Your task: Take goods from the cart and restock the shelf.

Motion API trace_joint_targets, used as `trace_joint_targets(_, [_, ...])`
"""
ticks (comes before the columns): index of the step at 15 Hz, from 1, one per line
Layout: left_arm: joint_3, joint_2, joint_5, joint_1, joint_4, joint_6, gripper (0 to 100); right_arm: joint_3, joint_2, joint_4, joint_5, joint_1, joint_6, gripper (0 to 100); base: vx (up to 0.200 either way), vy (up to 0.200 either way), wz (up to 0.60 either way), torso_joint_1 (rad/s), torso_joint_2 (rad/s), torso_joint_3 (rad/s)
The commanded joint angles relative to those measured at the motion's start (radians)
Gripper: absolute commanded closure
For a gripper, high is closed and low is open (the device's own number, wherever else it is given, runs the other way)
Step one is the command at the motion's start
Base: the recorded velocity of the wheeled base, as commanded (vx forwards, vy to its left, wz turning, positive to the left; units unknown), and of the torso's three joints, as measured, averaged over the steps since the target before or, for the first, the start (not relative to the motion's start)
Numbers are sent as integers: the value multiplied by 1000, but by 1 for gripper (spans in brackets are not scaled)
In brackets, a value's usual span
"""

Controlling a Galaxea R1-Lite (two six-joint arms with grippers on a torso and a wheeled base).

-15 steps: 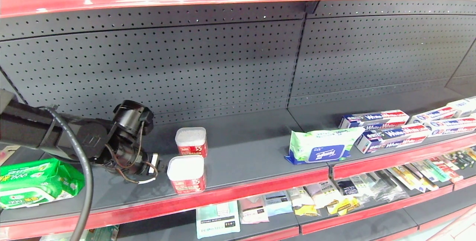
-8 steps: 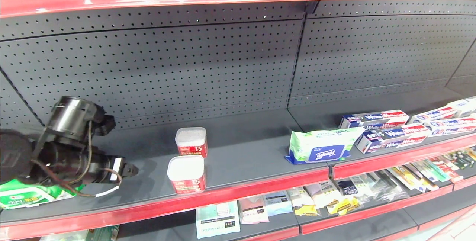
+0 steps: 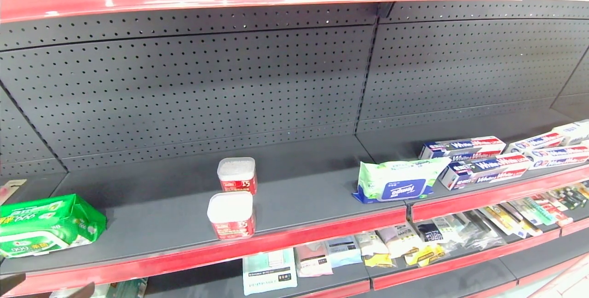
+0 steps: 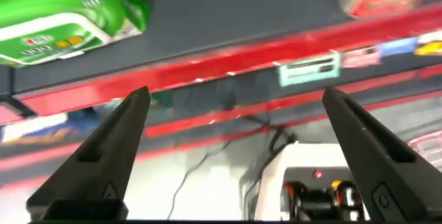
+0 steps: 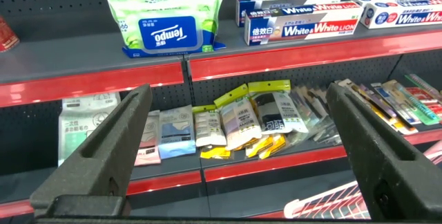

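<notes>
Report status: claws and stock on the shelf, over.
Left claw open, empty. Right claw open, empty. Two red canisters upright on shelf. Green wipes pack well aside.

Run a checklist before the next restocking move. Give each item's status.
1. Left gripper open and empty: ok.
2. Right gripper open and empty: ok.
3. Front jar and back jar upright on the shelf: ok.
4. Green wipes pack lying flat on the shelf: ok.
5. Placement room between the jars and the white wipes pack: ok.
6. Next goods ready in the cart: cannot tell.
</notes>
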Motion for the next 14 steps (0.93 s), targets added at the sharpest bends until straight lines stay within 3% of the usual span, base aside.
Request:
trace_joint_targets(1, [201, -544, -169, 71, -3, 84, 0, 0, 1, 0, 0, 0, 0, 0, 0, 0, 0, 0, 0, 0])
trace_joint_targets(3, [201, -633, -169, 77, -2, 78, 0, 0, 1, 0, 0, 0, 0, 0, 0, 0, 0, 0, 0, 0])
trace_joint_targets(4, [203, -652, -166, 96, -2, 40, 0, 0, 1, 0, 0, 0, 0, 0, 0, 0, 0, 0, 0, 0])
trace_joint_targets(5, [203, -696, -162, 117, -2, -25, 0, 0, 1, 0, 0, 0, 0, 0, 0, 0, 0, 0, 0, 0])
trace_joint_targets(6, [204, -702, -146, 119, -5, -51, 0, 0, 1, 0, 0, 0, 0, 0, 0, 0, 0, 0, 0, 0])
trace_joint_targets(7, [207, -702, -24, 119, -11, -74, 0, 0, 1, 0, 0, 0, 0, 0, 0, 0, 0, 0, 0, 0])
trace_joint_targets(9, [221, -702, 24, 119, -39, -49, 0, 0, 1, 0, 0, 0, 0, 0, 0, 0, 0, 0, 0, 0])
trace_joint_targets(11, [247, -702, 9, 119, -94, -43, 0, 0, 1, 0, 0, 0, 0, 0, 0, 0, 0, 0, 0, 0])
trace_joint_targets(12, [295, -702, -31, 119, -160, -20, 0, 0, 1, 0, 0, 0, 0, 0, 0, 0, 0, 0, 0, 0])
trace_joint_targets(14, [295, -702, -48, 119, -157, -5, 0, 0, 1, 0, 0, 0, 0, 0, 0, 0, 0, 0, 0, 0])
